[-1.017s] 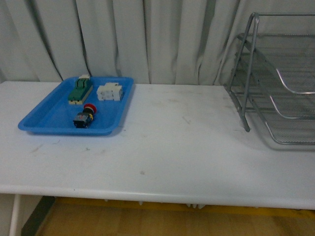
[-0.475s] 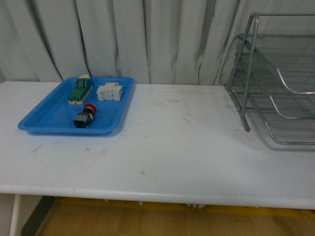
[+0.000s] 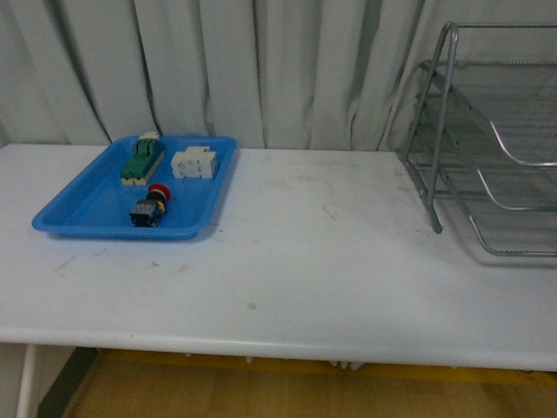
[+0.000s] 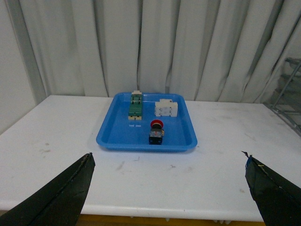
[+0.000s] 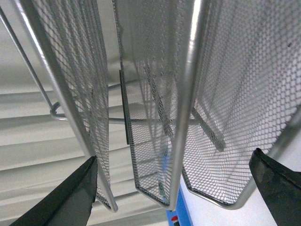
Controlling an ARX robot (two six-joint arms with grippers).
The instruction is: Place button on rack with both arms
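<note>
Button (image 3: 150, 207) lying on its side inside the blue tray (image 3: 61, 225), close to the tray's near rim, red cap toward the tray's far rim, black and blue body toward the near one. Touched by nothing. White block (image 3: 193, 163) in the same tray, by its far right corner; green and cream part (image 3: 142, 161) just left of the block, along the far rim. Tray flat on the white table (image 3: 313, 261), in front of a pale curtain (image 3: 287, 70).

Wire rack (image 3: 487, 131) well to the right of the tray, on the same table, not touching it.

Left gripper (image 4: 168, 157) drawn back from the tray and facing it, well apart from the button, dark fingers (image 4: 66, 190) spread wide, nothing between them.

Right gripper (image 5: 174, 157) far from the tray, right up by the rack's mesh, fingers (image 5: 277, 181) likewise spread wide, holding nothing.
</note>
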